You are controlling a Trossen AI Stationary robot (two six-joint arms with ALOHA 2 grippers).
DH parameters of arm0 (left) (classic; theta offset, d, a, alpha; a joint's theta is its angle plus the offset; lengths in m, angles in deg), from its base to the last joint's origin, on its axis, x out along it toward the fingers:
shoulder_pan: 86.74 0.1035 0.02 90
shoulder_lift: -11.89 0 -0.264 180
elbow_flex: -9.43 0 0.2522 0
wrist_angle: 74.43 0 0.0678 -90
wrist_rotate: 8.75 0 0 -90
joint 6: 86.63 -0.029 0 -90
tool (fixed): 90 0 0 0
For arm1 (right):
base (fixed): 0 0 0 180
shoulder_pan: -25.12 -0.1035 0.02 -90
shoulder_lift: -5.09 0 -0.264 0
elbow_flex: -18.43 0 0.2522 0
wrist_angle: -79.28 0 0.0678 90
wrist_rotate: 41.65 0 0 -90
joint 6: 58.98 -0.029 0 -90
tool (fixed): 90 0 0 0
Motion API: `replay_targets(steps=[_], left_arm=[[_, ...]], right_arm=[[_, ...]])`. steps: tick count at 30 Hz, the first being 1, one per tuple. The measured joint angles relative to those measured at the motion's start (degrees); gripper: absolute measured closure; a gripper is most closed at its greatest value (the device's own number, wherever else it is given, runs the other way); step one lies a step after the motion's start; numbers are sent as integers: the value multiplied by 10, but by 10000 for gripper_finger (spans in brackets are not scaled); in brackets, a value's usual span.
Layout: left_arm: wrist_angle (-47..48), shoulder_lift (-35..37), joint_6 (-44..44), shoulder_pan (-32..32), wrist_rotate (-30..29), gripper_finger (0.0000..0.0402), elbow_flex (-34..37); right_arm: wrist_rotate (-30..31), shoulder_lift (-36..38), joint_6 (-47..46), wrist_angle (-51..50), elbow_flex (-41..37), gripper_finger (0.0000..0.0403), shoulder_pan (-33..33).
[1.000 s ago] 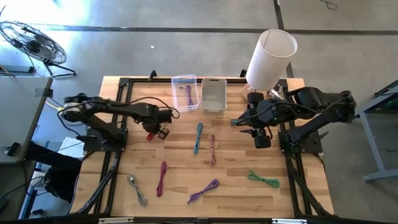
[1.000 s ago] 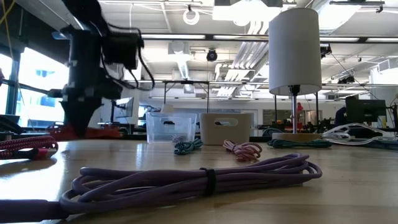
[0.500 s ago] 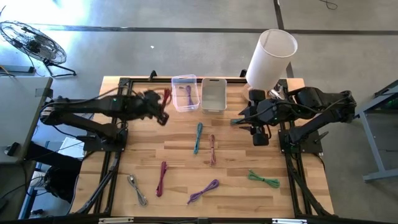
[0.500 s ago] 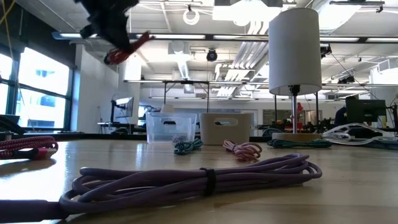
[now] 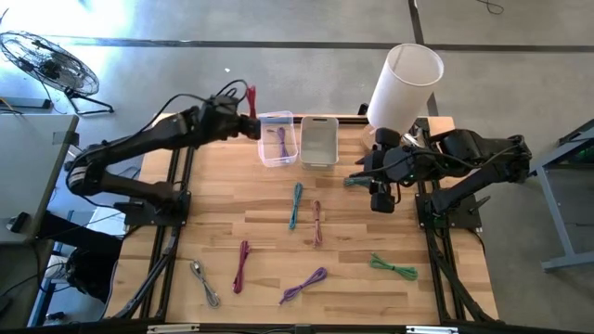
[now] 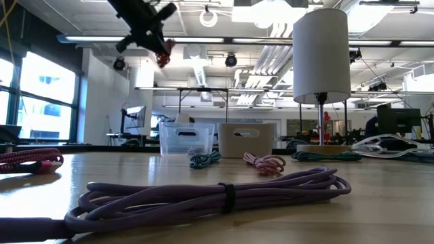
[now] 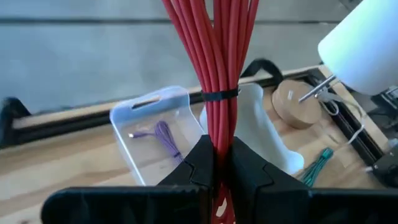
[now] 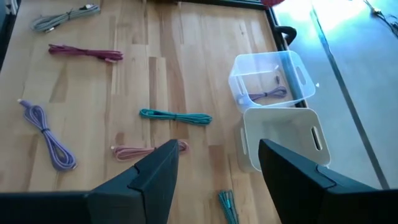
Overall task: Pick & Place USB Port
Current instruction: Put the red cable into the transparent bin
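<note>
A red cable bundle [image 7: 217, 56], tied with a black band, is in my left gripper [image 7: 217, 163], which is raised high above the table's far left part, beside the clear bin [image 5: 277, 137]. The low view shows the gripper [image 6: 154, 37] well above the table with the red cable [image 6: 165, 53] at its tip. The clear bin holds a purple cable [image 7: 163, 134]. A white bin [image 5: 318, 139] stands next to it. My right gripper [image 8: 217, 180] is open and hovers over the table's right side [image 5: 379, 197], touching nothing. My left gripper pinches the red cable bundle between its two fingers, just below the black band [image 7: 221, 94]. The bundle runs on past the fingertips, along the fingers. It is lifted clear of the table, above the clear bin's left side.
Loose cables lie on the table: teal [image 5: 295, 204], pink [image 5: 316, 223], magenta [image 5: 241, 266], purple [image 5: 303, 285], green [image 5: 393, 267], grey [image 5: 204, 281]. A white lamp [image 5: 405, 83] stands at the far right corner, with another teal cable [image 5: 357, 181] near my right gripper.
My left gripper has carried the red cable bundle up off the table's left middle, lifting it clear, and swung it toward the far edge, up beside the clear bin. It has stayed shut on the bundle throughout.
</note>
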Motion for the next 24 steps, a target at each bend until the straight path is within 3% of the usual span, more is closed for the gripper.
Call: replay_targets(steps=[5, 11, 24], left_arm=[[-22, -58, 13, 31, 54, 380, 0], [-70, -116, 16, 45, 69, 381, 0], [-72, -189, 16, 74, 110, 381, 0]], right_arm=[[-1, 0, -7, 0, 0, 187, -1], [0, 0, -7, 0, 0, 187, -1], [-2, 0, -20, 0, 0, 187, -1]])
